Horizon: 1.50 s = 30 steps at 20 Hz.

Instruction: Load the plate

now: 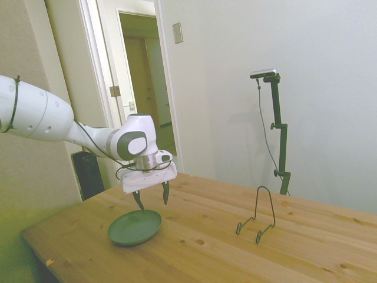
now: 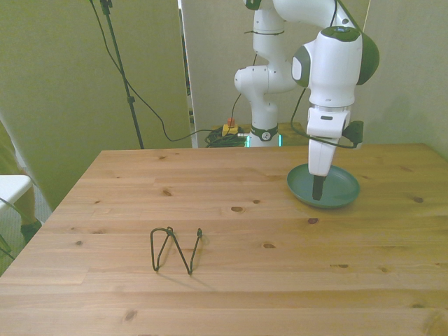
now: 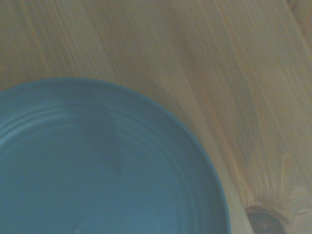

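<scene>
One dark green plate (image 1: 134,228) lies flat on the wooden table (image 1: 235,253), toward the front view's right and near the far edge. Seen from the wrist, it shows faint concentric rings and nothing lying in it. The single gripper (image 1: 152,198) hangs above the plate's rim, its two fingers spread apart and holding nothing, tips close to the plate. One thin black wire stand (image 2: 175,250) stands upright, well apart from the plate, toward the front view's left and nearer the camera.
</scene>
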Available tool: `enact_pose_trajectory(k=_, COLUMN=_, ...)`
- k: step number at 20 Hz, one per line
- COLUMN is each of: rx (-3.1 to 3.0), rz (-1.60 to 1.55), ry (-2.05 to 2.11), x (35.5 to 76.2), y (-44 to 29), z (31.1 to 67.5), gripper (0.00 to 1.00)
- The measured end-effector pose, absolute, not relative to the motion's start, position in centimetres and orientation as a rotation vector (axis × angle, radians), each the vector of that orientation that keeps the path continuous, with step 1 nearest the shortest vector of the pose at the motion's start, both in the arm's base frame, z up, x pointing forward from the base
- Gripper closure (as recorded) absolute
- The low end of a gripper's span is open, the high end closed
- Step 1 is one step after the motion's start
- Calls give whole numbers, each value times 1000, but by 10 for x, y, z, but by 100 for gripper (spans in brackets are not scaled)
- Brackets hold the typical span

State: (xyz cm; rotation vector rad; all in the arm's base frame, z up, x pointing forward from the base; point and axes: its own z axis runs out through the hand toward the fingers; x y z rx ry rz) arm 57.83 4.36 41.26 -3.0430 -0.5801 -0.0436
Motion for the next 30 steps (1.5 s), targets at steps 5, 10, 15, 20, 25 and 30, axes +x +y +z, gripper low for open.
enact_pose_trajectory(k=5, rx=-2954, rz=133, ry=-654, x=596, y=36, z=407, gripper=0)
enact_pose_trajectory(k=10, rx=-2910, rz=257, ry=-688, x=613, y=38, z=378, gripper=0)
enact_pose_trajectory(k=15, rx=-2830, rz=338, ry=-723, x=621, y=48, z=371, gripper=0)
enact_pose_trajectory(k=20, rx=-2778, rz=418, ry=-752, x=629, y=57, z=357, gripper=0)
enact_pose_trajectory(k=25, rx=-2761, rz=429, ry=-772, x=635, y=65, z=353, gripper=100)
enact_pose_trajectory(k=30, rx=-2756, rz=429, ry=-782, x=637, y=65, z=351, gripper=100)
